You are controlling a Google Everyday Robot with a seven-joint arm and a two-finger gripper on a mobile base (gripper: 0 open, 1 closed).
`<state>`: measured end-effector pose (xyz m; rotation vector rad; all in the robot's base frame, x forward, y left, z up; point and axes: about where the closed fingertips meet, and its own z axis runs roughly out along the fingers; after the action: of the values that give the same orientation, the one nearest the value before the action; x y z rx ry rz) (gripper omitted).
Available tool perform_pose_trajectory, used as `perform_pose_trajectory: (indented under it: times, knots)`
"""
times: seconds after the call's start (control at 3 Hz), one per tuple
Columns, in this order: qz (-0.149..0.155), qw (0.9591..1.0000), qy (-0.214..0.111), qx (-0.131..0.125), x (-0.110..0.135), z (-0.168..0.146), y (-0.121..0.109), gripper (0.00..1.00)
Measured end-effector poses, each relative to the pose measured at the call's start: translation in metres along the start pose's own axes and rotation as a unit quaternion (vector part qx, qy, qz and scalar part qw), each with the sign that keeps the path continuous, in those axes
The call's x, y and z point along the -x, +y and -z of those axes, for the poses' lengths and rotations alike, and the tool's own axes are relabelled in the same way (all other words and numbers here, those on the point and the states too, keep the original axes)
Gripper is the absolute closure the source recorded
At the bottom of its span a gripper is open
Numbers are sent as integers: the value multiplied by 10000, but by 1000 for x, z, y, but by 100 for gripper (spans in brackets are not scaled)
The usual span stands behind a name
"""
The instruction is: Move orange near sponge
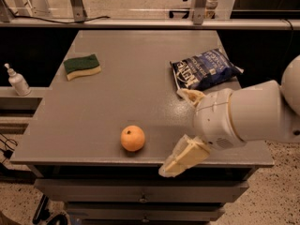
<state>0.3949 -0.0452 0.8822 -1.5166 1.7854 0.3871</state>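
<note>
The orange (132, 138) sits on the grey table (126, 102) near its front edge. The sponge (82, 66), dark green on top with a pale yellow layer below, lies at the far left of the table, well apart from the orange. My gripper (172, 133) is just to the right of the orange, low over the table's front edge. It is open, with one cream finger (190, 96) toward the chip bag and the other finger (184, 156) over the front edge. It holds nothing.
A blue chip bag (204, 68) lies at the right rear of the table, just behind my gripper. A small white pump bottle (18, 80) stands on a ledge left of the table. Metal frame legs stand behind the far edge.
</note>
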Motion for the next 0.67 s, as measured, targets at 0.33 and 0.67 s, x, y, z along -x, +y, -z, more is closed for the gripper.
perform_pose_trajectory:
  times: [0.33, 0.67]
  knots:
    - [75, 9999, -134, -19, 4, -20, 6, 0]
    - [95, 9997, -242, -27, 6, -37, 12, 0]
